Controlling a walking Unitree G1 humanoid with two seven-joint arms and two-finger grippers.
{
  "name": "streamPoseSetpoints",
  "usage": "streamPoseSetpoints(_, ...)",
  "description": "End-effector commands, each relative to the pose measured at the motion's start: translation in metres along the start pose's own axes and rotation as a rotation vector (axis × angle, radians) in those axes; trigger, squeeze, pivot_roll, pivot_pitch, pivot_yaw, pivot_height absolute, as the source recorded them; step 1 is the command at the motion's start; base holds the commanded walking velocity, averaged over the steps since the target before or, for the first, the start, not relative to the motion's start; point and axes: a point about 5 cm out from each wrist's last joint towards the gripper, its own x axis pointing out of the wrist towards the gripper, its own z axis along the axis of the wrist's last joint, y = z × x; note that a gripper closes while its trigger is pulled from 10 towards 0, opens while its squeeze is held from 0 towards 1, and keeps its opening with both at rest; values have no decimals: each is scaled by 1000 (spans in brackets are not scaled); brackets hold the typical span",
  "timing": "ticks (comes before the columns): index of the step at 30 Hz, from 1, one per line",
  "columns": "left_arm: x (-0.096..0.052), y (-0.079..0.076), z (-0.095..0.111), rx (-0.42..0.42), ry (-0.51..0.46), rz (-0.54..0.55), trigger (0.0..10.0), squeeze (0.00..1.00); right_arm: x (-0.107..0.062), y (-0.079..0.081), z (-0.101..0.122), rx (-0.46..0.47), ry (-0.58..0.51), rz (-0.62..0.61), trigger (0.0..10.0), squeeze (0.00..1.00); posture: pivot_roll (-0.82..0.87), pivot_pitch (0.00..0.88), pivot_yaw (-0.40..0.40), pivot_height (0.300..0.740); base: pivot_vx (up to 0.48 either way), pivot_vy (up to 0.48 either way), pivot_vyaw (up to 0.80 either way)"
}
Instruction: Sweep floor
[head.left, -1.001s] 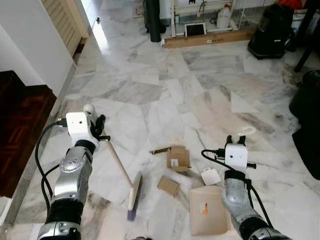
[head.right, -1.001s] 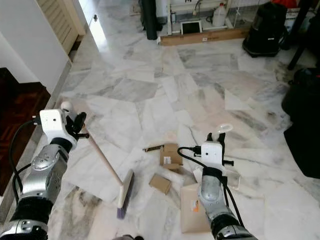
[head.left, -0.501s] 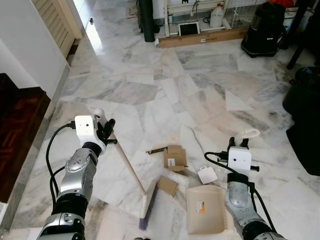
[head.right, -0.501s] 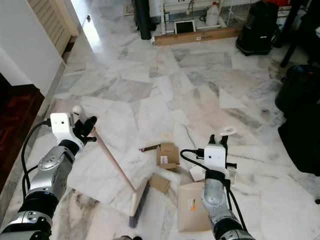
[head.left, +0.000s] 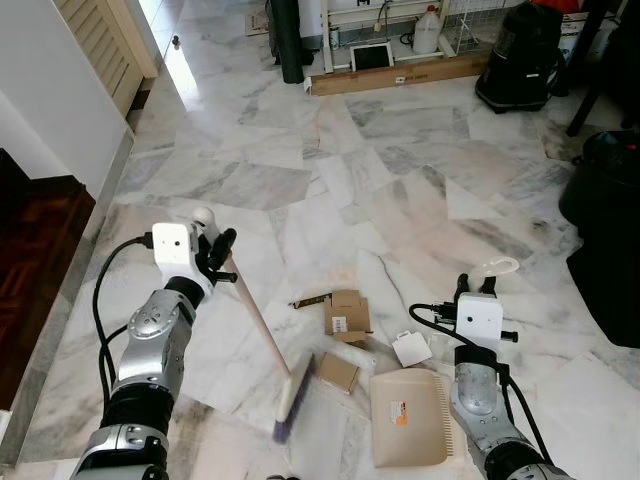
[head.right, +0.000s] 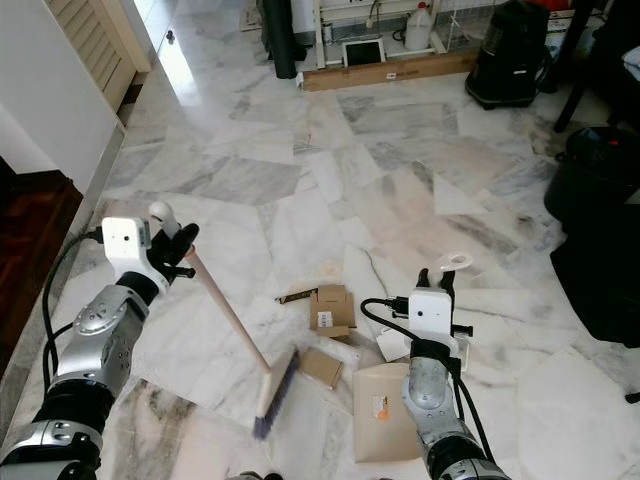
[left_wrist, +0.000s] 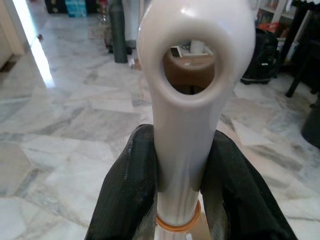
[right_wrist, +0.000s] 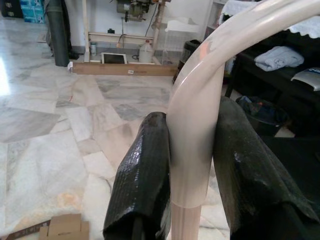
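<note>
While both silver arms reach forward and down over the marble floor (head.left: 420, 170), each holds its own tool. The left gripper (head.left: 215, 255) is raised at the robot's left, its 2 black fingers (left_wrist: 127, 195) pinching the glossy cream plastic top of the broom (head.left: 262, 335), just under the rounded end with its hanging hole. From there the pale handle slants down and toward the middle, ending in a flat broom head with purplish bristles resting on the floor, touching or almost touching the smaller cardboard box (head.left: 337, 372).

The right gripper (head.left: 476, 290) points forward from a bent forearm low on the robot's right, its 2 textured black fingers (right_wrist: 142, 175) pressed against the curved beige plastic handle of the dustpan (head.left: 410, 417). The dustpan is a flat, squarish beige scoop with an orange sticker, lying on the floor just beside the smaller box.

A larger, opened cardboard box (head.left: 348, 314) with a white label sits beyond the smaller one, with a dark thin strip (head.left: 308, 300) beside it. A white square scrap (head.left: 410, 348) lies near the dustpan's far edge.

The floor is polished grey and cream marble in irregular slabs. A dark wooden step (head.left: 40, 250) drops away at the left, and a long cardboard carton (head.left: 400, 75) and a black vacuum cleaner (head.left: 515, 55) stand at the far side.
</note>
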Motion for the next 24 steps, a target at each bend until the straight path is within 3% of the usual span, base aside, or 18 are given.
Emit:
streamPoseSetpoints(1, 0, 4, -2, -1, 3, 6, 10000, 0, -2, 5, -2, -1, 21, 19, 10000, 0, 126, 110, 115, 740, 0, 0, 0)
streamPoseSetpoints(13, 8, -8, -31, -45, 102, 12, 10000, 0, -4, -4, -5, -9, 12, 12, 10000, 0, 82, 129, 114, 740, 0, 0, 0)
streamPoseSetpoints(19, 12, -15, -29, -71, 91, -28, 10000, 0, -4, -7, -6, -12, 10, 6, 10000, 0, 77, 135, 111, 740, 0, 0, 0)
streamPoseSetpoints(24, 16, -14, -22, -140, 57, -66, 10000, 0, -3, -7, -5, -15, 11, 12, 10000, 0, 84, 136, 105, 740, 0, 0, 0)
